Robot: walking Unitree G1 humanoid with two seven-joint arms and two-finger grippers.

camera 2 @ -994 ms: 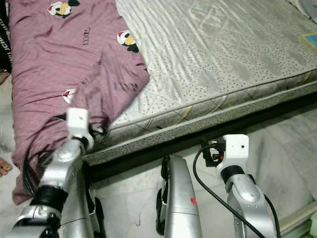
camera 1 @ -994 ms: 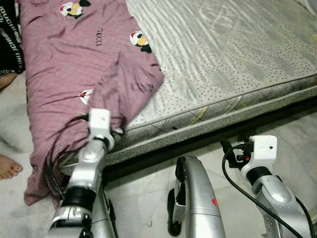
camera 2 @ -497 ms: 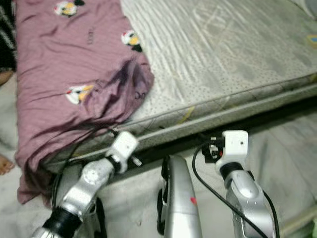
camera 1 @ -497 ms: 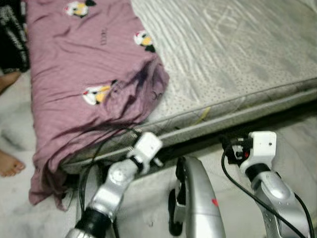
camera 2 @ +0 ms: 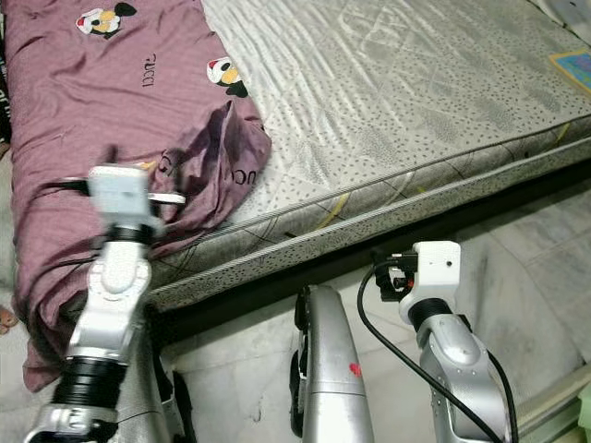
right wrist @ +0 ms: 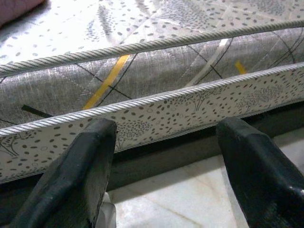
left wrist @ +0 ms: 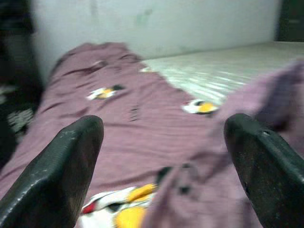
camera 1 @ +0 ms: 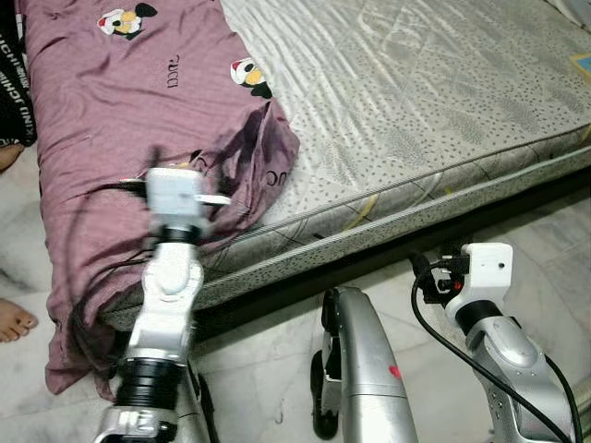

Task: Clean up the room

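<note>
1. a bare foot point(camera 1: 17, 323) rests on the pale floor point(camera 1: 545, 249) at the far left, beside the hanging edge of the blanket.
2. the purple blanket point(camera 1: 111, 129) with cartoon prints covers the left part of the mattress point(camera 1: 416, 101) and drapes over its near edge; one corner is folded back on itself.
3. the left gripper point(left wrist: 161, 161) is raised over the blanket near the folded corner, its fingers point(left wrist: 61, 166) spread apart with nothing between them.
4. the right gripper point(right wrist: 166, 161) sits low in front of the mattress side, fingers point(right wrist: 256, 166) apart and empty, just above the floor.
</note>
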